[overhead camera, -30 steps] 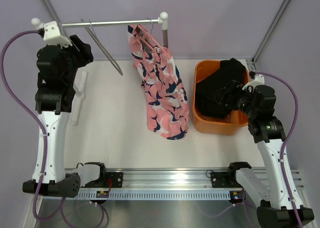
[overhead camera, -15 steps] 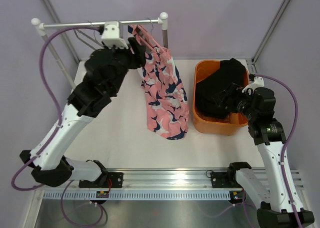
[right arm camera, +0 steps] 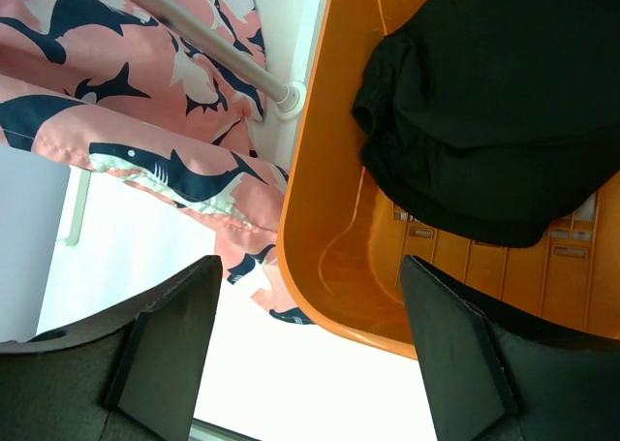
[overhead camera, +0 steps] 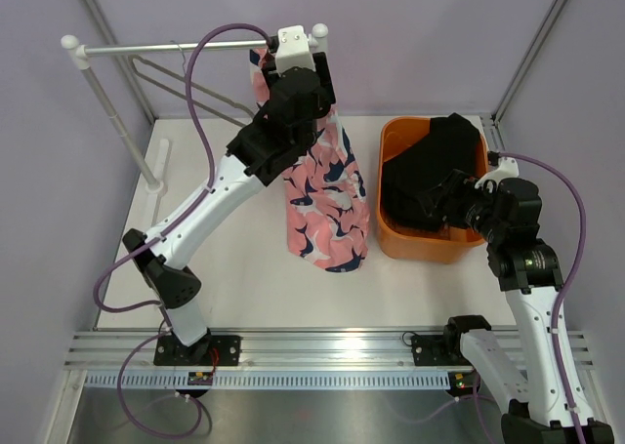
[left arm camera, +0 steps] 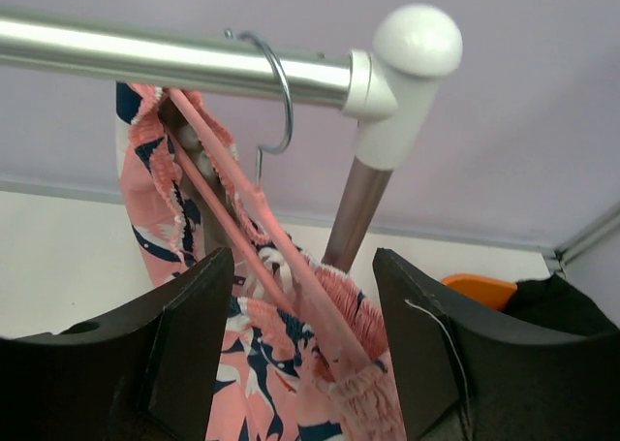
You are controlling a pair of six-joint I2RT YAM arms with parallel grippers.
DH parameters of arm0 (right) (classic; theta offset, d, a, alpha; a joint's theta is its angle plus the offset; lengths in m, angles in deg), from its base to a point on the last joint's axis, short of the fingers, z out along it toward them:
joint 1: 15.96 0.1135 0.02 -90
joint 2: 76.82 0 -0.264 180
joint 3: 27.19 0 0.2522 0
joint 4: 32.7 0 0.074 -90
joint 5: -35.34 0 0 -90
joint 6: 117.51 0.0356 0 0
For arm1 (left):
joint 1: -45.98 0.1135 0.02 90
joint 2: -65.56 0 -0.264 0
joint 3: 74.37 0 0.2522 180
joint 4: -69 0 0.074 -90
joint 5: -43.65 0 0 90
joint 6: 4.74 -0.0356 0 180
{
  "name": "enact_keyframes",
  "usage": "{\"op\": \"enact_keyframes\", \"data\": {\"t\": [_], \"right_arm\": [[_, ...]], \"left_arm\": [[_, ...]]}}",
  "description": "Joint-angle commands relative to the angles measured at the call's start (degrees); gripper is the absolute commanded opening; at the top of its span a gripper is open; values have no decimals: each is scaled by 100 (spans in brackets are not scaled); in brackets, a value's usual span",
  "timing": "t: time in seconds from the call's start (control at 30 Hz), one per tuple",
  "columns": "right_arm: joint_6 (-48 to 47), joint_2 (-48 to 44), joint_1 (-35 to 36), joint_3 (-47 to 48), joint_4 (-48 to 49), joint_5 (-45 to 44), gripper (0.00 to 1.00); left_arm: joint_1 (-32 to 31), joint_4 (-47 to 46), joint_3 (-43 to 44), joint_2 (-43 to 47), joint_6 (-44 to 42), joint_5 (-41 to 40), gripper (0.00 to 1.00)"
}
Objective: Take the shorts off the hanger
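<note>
The pink shorts with navy sharks (overhead camera: 324,195) hang from a pink hanger on the rail's (overhead camera: 166,47) right end. In the left wrist view the hanger's metal hook (left arm camera: 279,92) sits over the rail (left arm camera: 145,58), and the pink hanger arms (left arm camera: 242,189) run down into the gathered waistband (left arm camera: 339,300). My left gripper (overhead camera: 296,91) is up at the hanger; it is open (left arm camera: 302,363), with the waistband and hanger arm between its fingers, not clamped. My right gripper (overhead camera: 457,198) hovers open and empty (right arm camera: 310,363) over the orange basket's near rim.
An orange basket (overhead camera: 391,234) holding black clothes (overhead camera: 430,171) stands right of the shorts; it also shows in the right wrist view (right arm camera: 320,218). An empty wire hanger (overhead camera: 195,85) hangs on the rail's left part. The rack's left post (overhead camera: 117,122) stands at the back left.
My left arm has swung from the rack's left end across to the hanger at the rail's right end. The right arm has barely moved. The shorts hang as before.
</note>
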Motion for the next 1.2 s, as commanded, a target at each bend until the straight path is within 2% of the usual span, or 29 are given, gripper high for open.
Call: {"op": "enact_keyframes", "data": {"t": [0.0, 0.17, 0.4, 0.77, 1.0, 1.17], "right_arm": [[-81, -71, 63, 27, -89, -33, 84], [-90, -53, 71, 1, -106, -33, 83], [-81, 17, 63, -8, -62, -50, 83], [-81, 43, 71, -87, -36, -77, 83], [-72, 44, 63, -113, -18, -77, 83], [-81, 43, 71, -131, 8, -94, 83]], "left_arm": [[112, -494, 576, -187, 33, -671, 64], [481, 7, 1033, -574, 419, -347, 64], [894, 210, 1017, -776, 684, 216, 63], [956, -36, 893, -838, 604, 699, 60], [1070, 156, 1104, -1031, 657, 875, 60], [1097, 175, 1104, -1049, 701, 928, 54]]}}
